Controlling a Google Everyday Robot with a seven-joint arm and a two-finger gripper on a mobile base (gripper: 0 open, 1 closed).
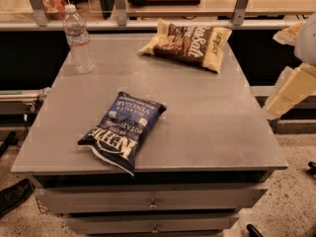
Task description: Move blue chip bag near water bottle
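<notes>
The blue chip bag [122, 129] lies flat on the grey table [207, 117], near the front left, with its white edge toward the front. The water bottle [79, 39] stands upright at the table's far left corner, well apart from the bag. Cream-white parts of my arm [291, 88] show at the right edge, beside the table. My gripper is in view there, and nothing touches the bag.
A brown-and-cream chip bag [190, 43] lies at the table's far right. A counter with metal posts [239, 4] runs behind the table. Drawers [153, 199] sit under the tabletop. A dark shoe [12, 196] is on the floor at the left.
</notes>
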